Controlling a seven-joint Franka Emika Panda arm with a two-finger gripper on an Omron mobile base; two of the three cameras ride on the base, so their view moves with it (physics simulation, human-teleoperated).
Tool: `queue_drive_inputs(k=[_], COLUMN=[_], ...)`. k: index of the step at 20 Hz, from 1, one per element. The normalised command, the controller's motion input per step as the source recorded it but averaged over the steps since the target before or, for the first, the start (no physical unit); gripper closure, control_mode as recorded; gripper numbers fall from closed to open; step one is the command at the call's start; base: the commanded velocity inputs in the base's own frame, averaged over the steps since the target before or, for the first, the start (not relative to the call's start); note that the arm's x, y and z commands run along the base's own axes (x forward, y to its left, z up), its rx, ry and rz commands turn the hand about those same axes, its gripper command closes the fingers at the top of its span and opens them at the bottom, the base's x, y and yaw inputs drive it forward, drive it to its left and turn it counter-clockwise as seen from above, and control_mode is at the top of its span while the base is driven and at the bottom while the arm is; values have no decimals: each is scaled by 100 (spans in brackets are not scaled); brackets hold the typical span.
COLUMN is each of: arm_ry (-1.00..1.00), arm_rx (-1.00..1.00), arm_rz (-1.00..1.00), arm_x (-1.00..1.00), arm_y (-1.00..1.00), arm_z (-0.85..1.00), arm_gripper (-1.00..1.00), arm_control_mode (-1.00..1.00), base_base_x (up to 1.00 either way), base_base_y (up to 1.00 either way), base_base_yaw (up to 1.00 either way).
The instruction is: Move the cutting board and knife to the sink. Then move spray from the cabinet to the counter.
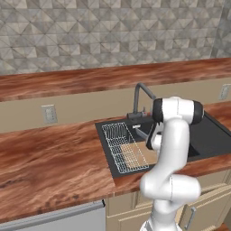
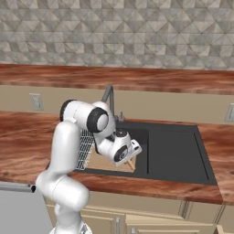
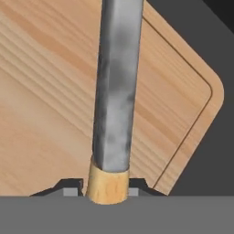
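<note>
My gripper (image 3: 106, 189) is shut on the knife (image 3: 116, 91), with its yellow-orange handle between the finger tips and the grey blade pointing away from the hand. Below the blade, the light tan cutting board (image 3: 45, 91) lies inside the dark sink (image 2: 173, 151). From the right base, the gripper (image 2: 133, 154) hangs low over the board (image 2: 107, 162) in the sink's left basin. From the left base, the board (image 1: 135, 155) shows partly behind the arm. The spray is out of view, and the cabinet shows below the counter.
A wire rack (image 1: 119, 146) sits in the sink's left part, beside the board. The dark faucet (image 1: 140, 97) rises behind the basin. The red-brown counter (image 1: 45, 158) stretches left of the sink, with a wall outlet (image 1: 48, 113) above it.
</note>
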Motion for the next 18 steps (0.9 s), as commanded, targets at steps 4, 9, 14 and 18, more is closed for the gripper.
queue_drive_inputs(k=[4,9,14,18], arm_ry=[0,0,-7,-29], arm_rx=[5,1,0,0], arm_rz=[0,0,0,0], arm_x=[13,-1,-49,-76], arm_y=[0,0,0,2], arm_z=[-12,0,1,45], arm_gripper=[-100,-100,-100,-100], arm_control_mode=[-100,-100,-100,-100], base_base_x=[0,0,0,0], base_base_y=[0,0,0,0], base_base_yaw=[0,0,0,0])
